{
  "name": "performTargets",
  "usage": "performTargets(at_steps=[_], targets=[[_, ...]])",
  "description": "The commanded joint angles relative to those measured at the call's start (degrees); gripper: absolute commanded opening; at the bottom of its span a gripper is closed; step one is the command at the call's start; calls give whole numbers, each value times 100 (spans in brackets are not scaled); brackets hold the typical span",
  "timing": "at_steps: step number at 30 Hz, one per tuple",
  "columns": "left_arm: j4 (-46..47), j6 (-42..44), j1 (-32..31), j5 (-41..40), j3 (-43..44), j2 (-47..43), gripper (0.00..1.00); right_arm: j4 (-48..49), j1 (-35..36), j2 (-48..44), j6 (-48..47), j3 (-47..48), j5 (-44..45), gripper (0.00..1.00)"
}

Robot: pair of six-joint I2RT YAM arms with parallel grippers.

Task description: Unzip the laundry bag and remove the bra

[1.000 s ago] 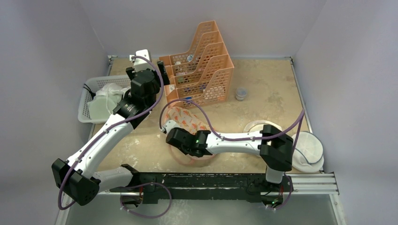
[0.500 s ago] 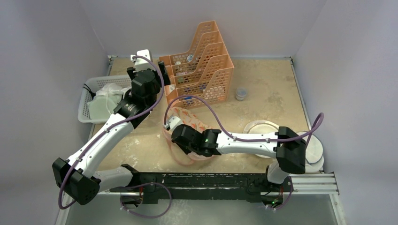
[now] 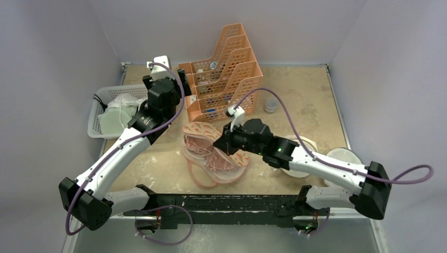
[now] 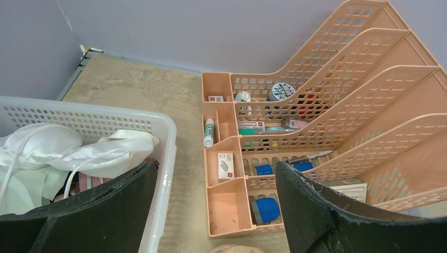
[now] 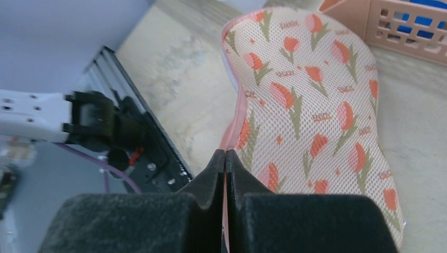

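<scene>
The laundry bag (image 3: 210, 153) lies near the middle of the bench (image 3: 308, 87), a little toward the near edge, splayed with its peach floral mesh showing. My right pincer (image 5: 225, 156) is at the middle of the bag, fingers pressed together on the pink trim of its opened flap, so that a thin strip of trim runs up between the pads while the printed mesh spreads away on the far side. My left pincer (image 4: 216, 171) hangs well apart from the bag, over the far left of the bench, its fingers spread wide with nothing between them. Below it on the left stands a white basket (image 4: 164, 132) holding white clothes (image 4: 105, 150), and just right of that an orange slotted organizer (image 4: 337, 89) with small items in its compartments. A small grey jar (image 3: 271, 105) sits right of the organizer, and a round white mesh pouch (image 3: 345, 158) lies at the near right.
</scene>
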Motion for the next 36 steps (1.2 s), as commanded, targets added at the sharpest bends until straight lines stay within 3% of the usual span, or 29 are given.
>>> performTargets(at_steps=[1,5,9,13,21,25,31,34,36], targets=[[185,47,17,53,40,-18,82,464,-380,-429,809,-287,-397,0],[186,48,18,63,40,-22,82,-387,-1102,-727,1369,-615,594,0],[185,47,13,53,34,-15,82,-752,-2231,-1142,1892,-1286,602,0],[177,39,22,65,40,15,82,-1151,-2795,-1460,2127,-1750,825,0],[168,3,18,183,58,74,82,-1513,-3105,-1640,2194,-1949,1870,0],[150,-6,18,212,71,134,82,-1558,-3156,-1299,2142,-1807,2417,0],[150,-30,18,350,75,294,82,-1342,-3180,-1210,1664,-1714,2222,0],[150,-78,17,448,80,442,82,-1218,-3182,-1482,1298,-1659,2096,12],[142,-112,18,510,93,544,82,-1117,-3180,-1742,1142,-1682,1999,25]])
